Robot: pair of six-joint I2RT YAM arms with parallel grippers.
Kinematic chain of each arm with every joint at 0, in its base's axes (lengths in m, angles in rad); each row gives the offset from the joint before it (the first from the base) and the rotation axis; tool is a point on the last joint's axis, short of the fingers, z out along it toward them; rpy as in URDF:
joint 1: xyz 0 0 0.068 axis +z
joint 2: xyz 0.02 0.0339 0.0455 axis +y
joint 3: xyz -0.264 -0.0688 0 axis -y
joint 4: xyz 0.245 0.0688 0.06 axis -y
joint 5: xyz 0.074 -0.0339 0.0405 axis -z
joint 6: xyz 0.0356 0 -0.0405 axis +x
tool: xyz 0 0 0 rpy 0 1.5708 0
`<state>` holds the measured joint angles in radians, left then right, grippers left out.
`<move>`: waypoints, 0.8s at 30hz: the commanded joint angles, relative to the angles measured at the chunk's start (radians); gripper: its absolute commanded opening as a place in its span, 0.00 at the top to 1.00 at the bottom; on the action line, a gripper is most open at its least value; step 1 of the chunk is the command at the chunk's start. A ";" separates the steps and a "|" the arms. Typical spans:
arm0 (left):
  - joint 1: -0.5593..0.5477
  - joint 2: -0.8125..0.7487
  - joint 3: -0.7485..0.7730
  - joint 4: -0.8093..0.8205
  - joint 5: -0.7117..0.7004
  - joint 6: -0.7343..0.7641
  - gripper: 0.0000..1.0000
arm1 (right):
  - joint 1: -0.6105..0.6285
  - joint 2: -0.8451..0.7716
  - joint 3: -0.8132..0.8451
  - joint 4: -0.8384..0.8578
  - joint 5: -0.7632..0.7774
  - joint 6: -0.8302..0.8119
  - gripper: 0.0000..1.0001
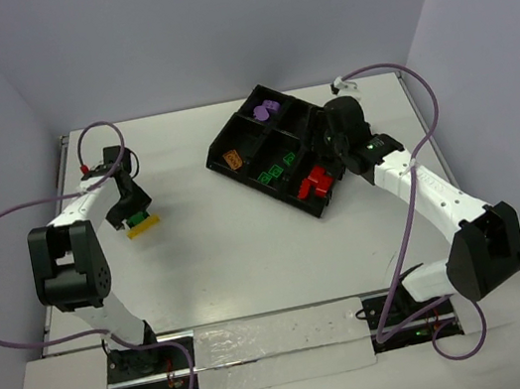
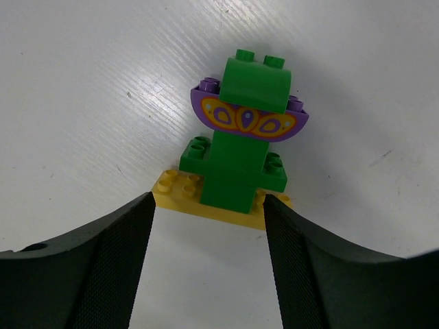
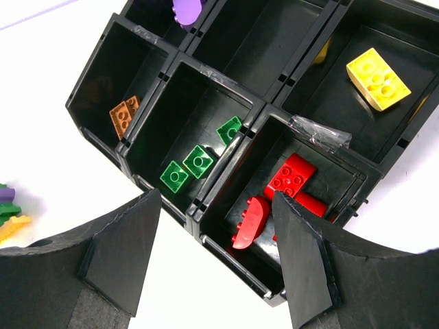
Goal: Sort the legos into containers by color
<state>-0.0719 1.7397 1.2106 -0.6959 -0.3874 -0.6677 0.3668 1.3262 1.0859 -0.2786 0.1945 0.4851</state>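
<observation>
A stack of joined legos rests on the white table: a yellow plate, green bricks and a purple half-round piece with an orange pattern. My left gripper is open, its fingers either side of the yellow plate's near edge, holding nothing. In the top view the left gripper is right at this stack. The black divided tray holds an orange brick, green bricks, red bricks, a yellow brick and a purple piece. My right gripper is open and empty above the tray's right end.
The tray lies at the far right of the table, and the right arm covers its right end. Purple cables loop beside both arms. A transparent strip runs along the table's near edge.
</observation>
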 commanded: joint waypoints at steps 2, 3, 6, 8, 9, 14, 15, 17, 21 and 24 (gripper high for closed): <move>0.006 -0.007 0.021 0.010 0.000 0.008 0.31 | 0.009 -0.016 -0.004 0.034 0.011 0.002 0.27; 0.005 -0.010 0.019 0.010 0.004 0.003 0.33 | 0.009 -0.016 -0.003 0.033 0.013 0.001 0.27; 0.006 -0.026 -0.001 0.023 0.022 -0.007 0.37 | 0.009 -0.019 -0.001 0.035 -0.001 0.004 0.27; 0.006 -0.032 -0.010 0.035 0.028 -0.007 0.39 | 0.009 -0.024 -0.003 0.039 -0.006 0.010 0.27; 0.006 -0.030 -0.011 0.033 0.030 -0.006 0.39 | 0.009 -0.025 -0.004 0.042 -0.007 0.010 0.27; 0.006 -0.013 -0.013 0.034 0.033 -0.002 0.37 | 0.009 -0.021 -0.002 0.039 -0.010 0.014 0.27; 0.006 -0.012 -0.014 0.037 0.038 -0.001 0.35 | 0.009 -0.023 -0.004 0.040 -0.011 0.015 0.27; 0.006 -0.012 -0.016 0.041 0.051 0.003 0.32 | 0.010 -0.025 -0.009 0.042 -0.012 0.015 0.27; 0.006 -0.003 -0.017 0.045 0.057 0.000 0.33 | 0.009 -0.022 -0.006 0.040 -0.013 0.015 0.27; 0.005 0.009 -0.016 0.041 0.051 -0.006 0.37 | 0.009 -0.022 -0.006 0.042 -0.010 0.015 0.27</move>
<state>-0.0719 1.7412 1.2011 -0.6824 -0.3435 -0.6700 0.3672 1.3262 1.0859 -0.2771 0.1783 0.4973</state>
